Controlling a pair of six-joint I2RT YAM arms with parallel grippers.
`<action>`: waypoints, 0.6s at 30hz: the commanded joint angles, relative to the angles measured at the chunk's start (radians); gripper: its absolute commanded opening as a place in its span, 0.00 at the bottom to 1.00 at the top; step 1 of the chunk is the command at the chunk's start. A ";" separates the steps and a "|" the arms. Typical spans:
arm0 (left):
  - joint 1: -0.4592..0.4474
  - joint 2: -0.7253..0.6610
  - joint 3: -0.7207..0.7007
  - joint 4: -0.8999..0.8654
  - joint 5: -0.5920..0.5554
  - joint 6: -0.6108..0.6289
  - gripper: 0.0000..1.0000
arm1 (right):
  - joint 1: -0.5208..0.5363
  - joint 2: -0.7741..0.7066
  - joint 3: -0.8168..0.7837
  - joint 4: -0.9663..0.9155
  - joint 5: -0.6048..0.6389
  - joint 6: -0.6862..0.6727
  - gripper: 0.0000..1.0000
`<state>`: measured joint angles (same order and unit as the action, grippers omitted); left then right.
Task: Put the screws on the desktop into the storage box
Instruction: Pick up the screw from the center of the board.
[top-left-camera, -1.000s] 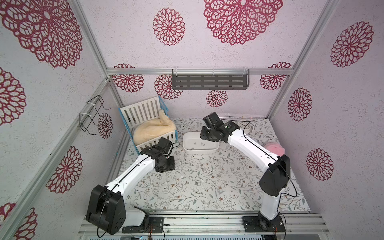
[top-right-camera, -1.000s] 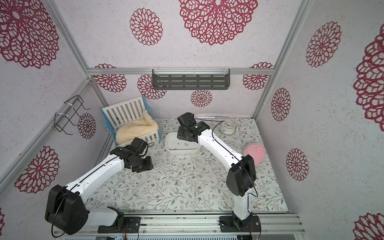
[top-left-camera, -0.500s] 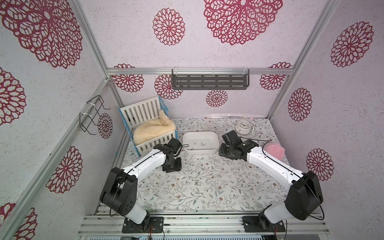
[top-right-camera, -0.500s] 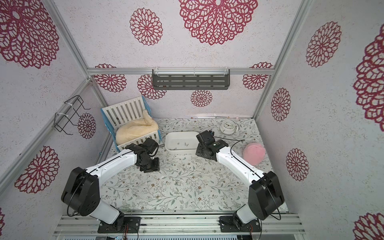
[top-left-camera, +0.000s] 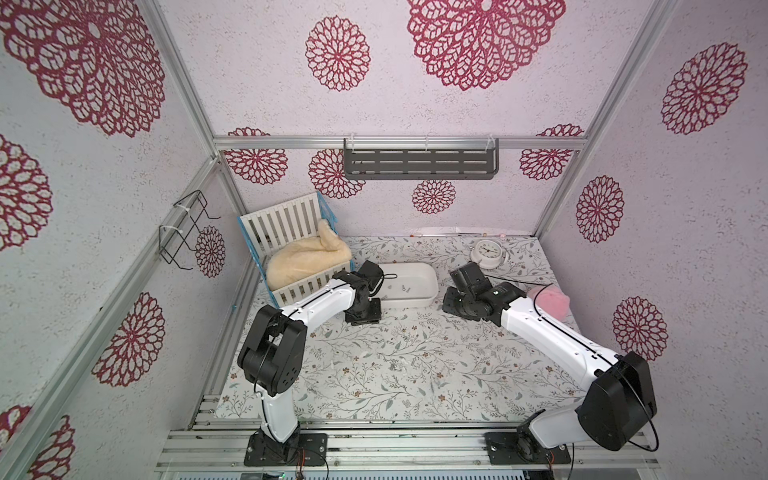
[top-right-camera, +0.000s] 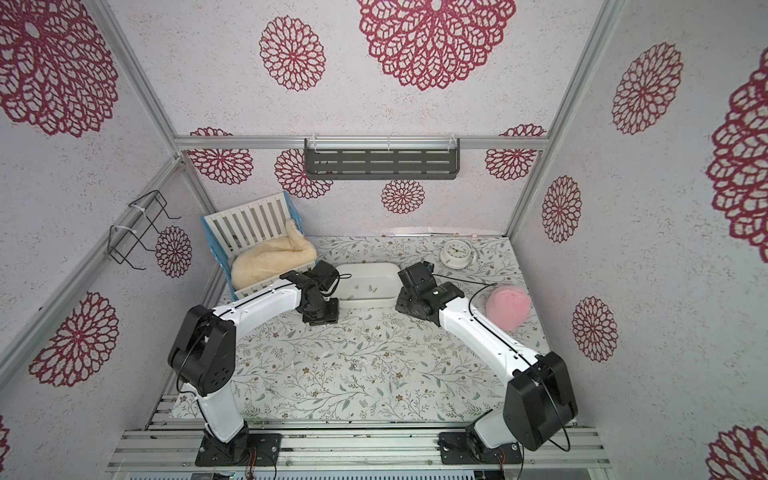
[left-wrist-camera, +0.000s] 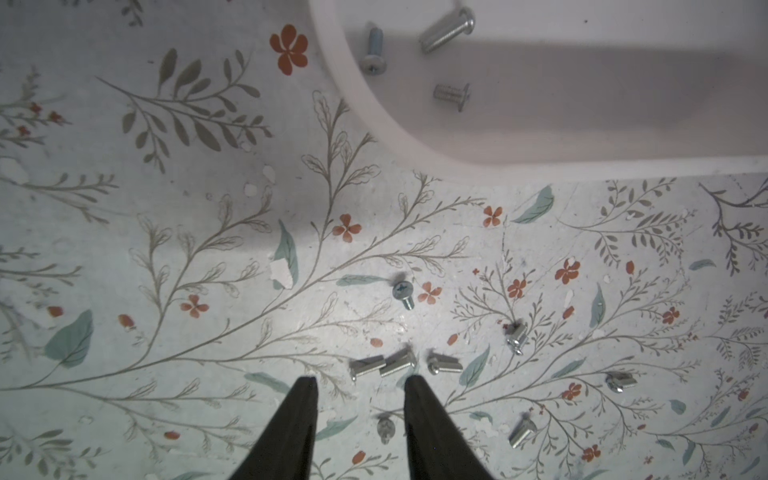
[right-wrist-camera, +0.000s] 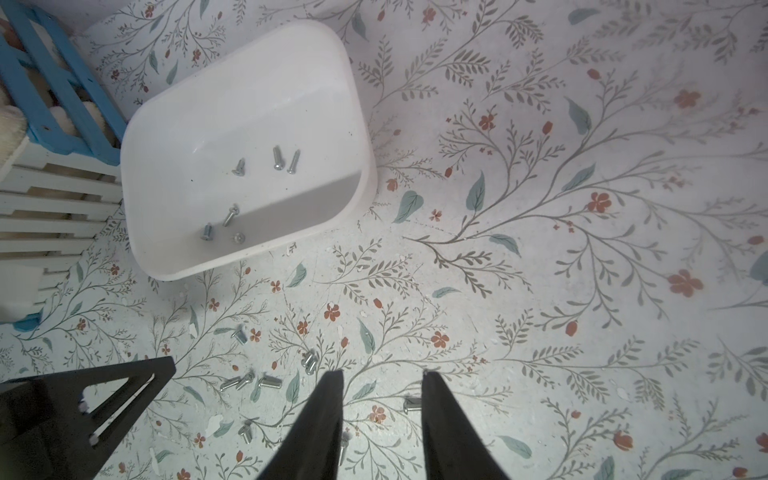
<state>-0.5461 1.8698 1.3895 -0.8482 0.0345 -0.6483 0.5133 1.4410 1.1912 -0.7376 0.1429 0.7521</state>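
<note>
The left gripper (left-wrist-camera: 360, 383) points down at the bench (left-wrist-camera: 166, 249). Its two black fingers (left-wrist-camera: 291, 432) stand a modest way apart, and there is nothing between them. Just past the fingertips a cluster of three screws (left-wrist-camera: 399, 362) lies on the leafy print, two of them touching end to end and the third just beside them. Another screw lies between the fingers, lower down on the bench, and four more are scattered near by. Beyond the screws is the rounded corner of the storage box (left-wrist-camera: 374, 137), with three screws showing on its floor.

The right gripper (right-wrist-camera: 383, 376) is parted about as far as the left one and also holds nothing. One screw lies on the bench close against the inner edge of one finger (right-wrist-camera: 449, 424). The same loose scatter spreads between this gripper and the box. The box sits flat with six screws inside it, three near the middle and three against the wall nearest the loose ones.

In both top views the two grippers flank the white box. The left one is at its near left corner and the right one is just off its right end. The loose screws lie on open bench nearer the arm bases, not far from either gripper.

Against the box's left end stands a white slatted crib (top-left-camera: 286, 220) with blue edges, and a cream fleece (top-left-camera: 307, 259) is heaped in it. A small white clock (top-left-camera: 486, 252) sits towards the back wall. A pink fluffy thing (top-left-camera: 548, 302) lies by the right arm. A grey slotted shelf (top-left-camera: 419, 164) hangs on the back wall, and a black wire rack (top-left-camera: 187, 232) hangs on the left wall.
</note>
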 joint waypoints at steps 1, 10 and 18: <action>-0.041 0.041 0.036 0.016 -0.036 -0.063 0.40 | -0.012 -0.048 -0.009 0.016 0.015 0.003 0.36; -0.086 0.153 0.078 0.015 -0.096 -0.148 0.40 | -0.039 -0.081 -0.046 0.026 -0.002 -0.016 0.36; -0.086 0.194 0.081 0.014 -0.109 -0.166 0.41 | -0.073 -0.104 -0.083 0.044 -0.024 -0.036 0.36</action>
<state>-0.6296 2.0472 1.4544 -0.8406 -0.0544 -0.7963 0.4538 1.3777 1.1133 -0.7181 0.1295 0.7418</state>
